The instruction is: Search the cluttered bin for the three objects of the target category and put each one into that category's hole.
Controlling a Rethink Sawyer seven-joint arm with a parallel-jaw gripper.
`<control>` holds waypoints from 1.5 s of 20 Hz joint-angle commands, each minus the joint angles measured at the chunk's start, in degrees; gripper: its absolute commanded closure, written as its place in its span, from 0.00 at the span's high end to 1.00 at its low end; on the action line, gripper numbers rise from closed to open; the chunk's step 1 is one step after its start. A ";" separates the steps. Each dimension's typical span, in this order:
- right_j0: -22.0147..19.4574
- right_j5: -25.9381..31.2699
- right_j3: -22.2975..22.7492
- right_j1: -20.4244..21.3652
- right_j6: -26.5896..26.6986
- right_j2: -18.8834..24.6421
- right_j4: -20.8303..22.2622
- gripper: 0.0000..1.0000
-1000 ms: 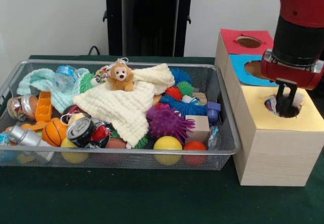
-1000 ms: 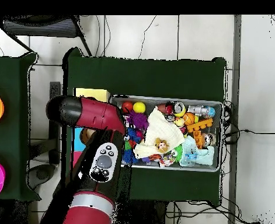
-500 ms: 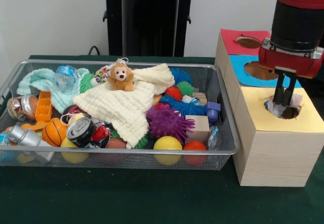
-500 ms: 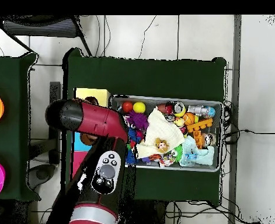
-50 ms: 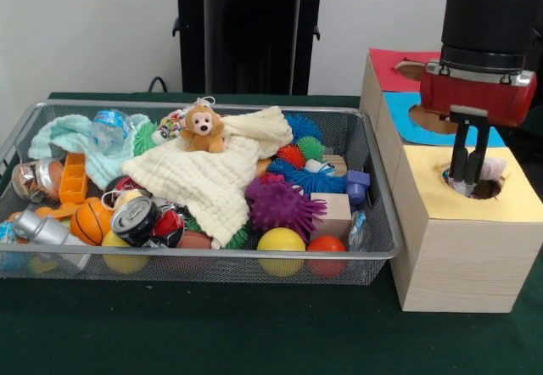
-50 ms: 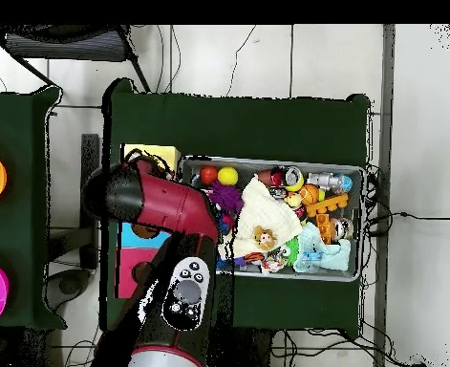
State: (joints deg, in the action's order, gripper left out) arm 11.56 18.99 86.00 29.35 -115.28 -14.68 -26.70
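far left of the claw, the wire mesh bin (image 5: 377,248) holds the cream knitted cloth (image 5: 216,171) with a small brown plush monkey (image 5: 202,129) on top, and a purple spiky ball (image 5: 280,205) nearer to the claw. the black two-finger claw (image 5: 467,180) hangs over the round hole in the yellow-topped wooden box (image 5: 462,239). its fingers look closed, with something pale and crumpled (image 5: 490,168) just beside them at the hole's rim.

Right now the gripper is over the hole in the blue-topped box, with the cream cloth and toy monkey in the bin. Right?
Not quite: the front view shows the gripper at the hole of the yellow-topped box, not the blue one. The cream cloth and toy monkey are in the bin.
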 commanded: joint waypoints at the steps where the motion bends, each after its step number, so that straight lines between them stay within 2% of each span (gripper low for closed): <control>1: -4.16 5.67 4.48 2.95 -3.76 2.62 3.59 0.00; 7: -7.34 11.66 7.61 6.29 -0.76 1.55 6.64 0.00; 10: -9.50 14.05 8.51 6.91 1.25 2.47 8.38 0.00; 13: -10.96 17.85 7.55 6.54 3.39 2.40 11.55 0.00; 14: -11.81 18.40 7.51 6.80 3.10 3.10 13.27 1.00; 17: -13.17 17.91 8.55 7.17 4.58 3.83 14.32 1.00; 22: -15.77 15.38 10.93 7.95 3.72 5.00 16.92 1.00; 25: -18.39 10.57 13.88 8.29 2.94 5.86 18.25 1.00; 30: -22.89 6.68 17.05 8.27 3.91 7.92 21.12 1.00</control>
State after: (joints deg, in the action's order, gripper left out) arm -6.99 29.98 93.45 38.40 -115.28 -13.51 -10.42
